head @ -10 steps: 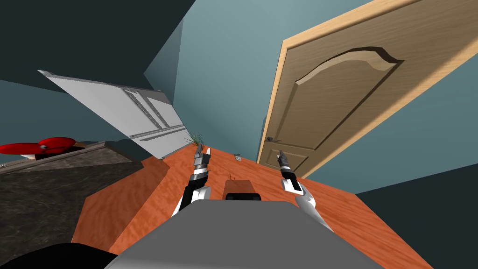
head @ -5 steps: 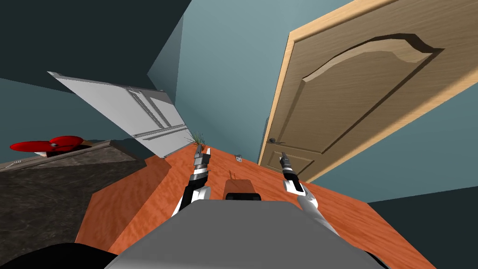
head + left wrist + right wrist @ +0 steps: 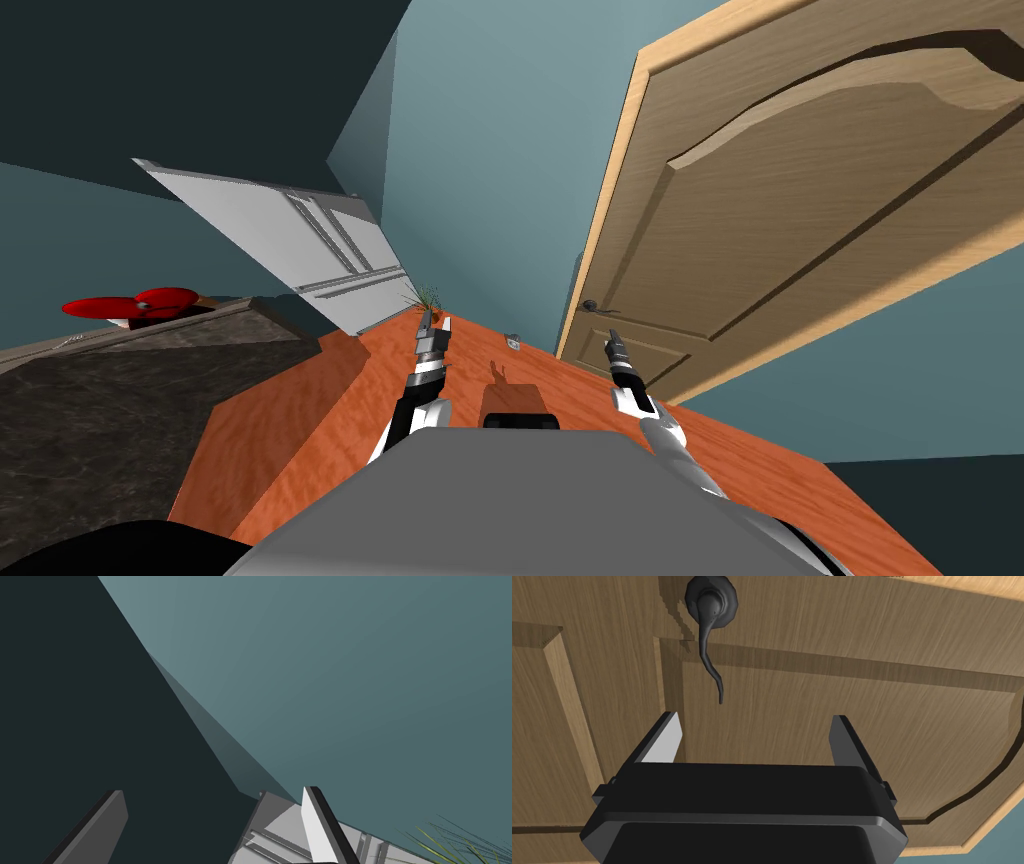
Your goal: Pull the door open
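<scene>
I have rolled closer to the brown door (image 3: 800, 200), now ahead on my right. Its dark handle (image 3: 709, 636) is just past my right hand (image 3: 755, 721), which is spread wide and touches nothing. My left hand (image 3: 212, 791) is spread too, above the floor (image 3: 300, 430).

Door handle (image 3: 708, 636) just ahead of right hand (image 3: 755, 721), seemingly apart.

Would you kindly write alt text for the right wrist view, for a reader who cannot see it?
The right hand, fingers open, faces a brown wooden panelled door. Its dark lever handle lies ahead of the fingertips, nearer the lighter finger, untouched.
</scene>
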Available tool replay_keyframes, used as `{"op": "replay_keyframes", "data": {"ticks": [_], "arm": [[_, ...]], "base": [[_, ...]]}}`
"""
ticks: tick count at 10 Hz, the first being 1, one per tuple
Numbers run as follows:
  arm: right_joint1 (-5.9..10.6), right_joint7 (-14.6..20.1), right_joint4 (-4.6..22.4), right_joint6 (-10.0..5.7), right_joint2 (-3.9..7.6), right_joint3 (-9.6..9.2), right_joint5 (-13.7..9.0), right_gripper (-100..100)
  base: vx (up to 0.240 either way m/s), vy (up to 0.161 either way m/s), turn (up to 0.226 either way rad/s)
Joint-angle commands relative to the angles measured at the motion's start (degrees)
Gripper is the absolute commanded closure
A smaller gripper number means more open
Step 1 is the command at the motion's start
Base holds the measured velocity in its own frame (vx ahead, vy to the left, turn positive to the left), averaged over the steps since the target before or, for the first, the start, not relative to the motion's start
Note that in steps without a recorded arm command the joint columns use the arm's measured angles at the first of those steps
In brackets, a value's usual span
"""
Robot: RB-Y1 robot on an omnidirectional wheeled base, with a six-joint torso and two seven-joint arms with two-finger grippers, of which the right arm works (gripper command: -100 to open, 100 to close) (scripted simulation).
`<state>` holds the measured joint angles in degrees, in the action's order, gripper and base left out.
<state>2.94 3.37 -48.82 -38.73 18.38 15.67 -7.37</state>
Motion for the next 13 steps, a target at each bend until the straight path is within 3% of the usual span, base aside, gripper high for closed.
{"op": "replay_keyframes", "data": {"ticks": [1,5,6,8,9,10,11,13], "arm": [[1.06,0.14,2.86,-0.67,0.55,0.62,-0.37,-100],[3.06,0.40,8.90,-1.82,1.72,1.94,-1.15,-100],[3.06,0.40,8.90,-1.82,1.72,1.94,-1.15,-100],[3.92,0.51,11.42,-2.31,2.21,2.51,-1.49,-100],[4.71,0.61,13.76,-2.77,2.67,3.03,-1.80,-100],[4.71,0.61,13.76,-2.77,2.67,3.03,-1.80,-100],[5.42,0.70,15.84,-3.17,3.07,3.50,-2.08,-100],[5.42,0.70,15.84,-3.17,3.07,3.50,-2.08,-100]], "base": [[0.092,-0.025,0.066],[0.083,-0.026,0.052],[0.057,-0.020,0.020],[0.047,-0.007,0.036],[0.090,-0.029,0.062],[0.076,-0.021,0.034],[0.069,-0.013,0.060],[0.042,-0.013,0.009]]}}
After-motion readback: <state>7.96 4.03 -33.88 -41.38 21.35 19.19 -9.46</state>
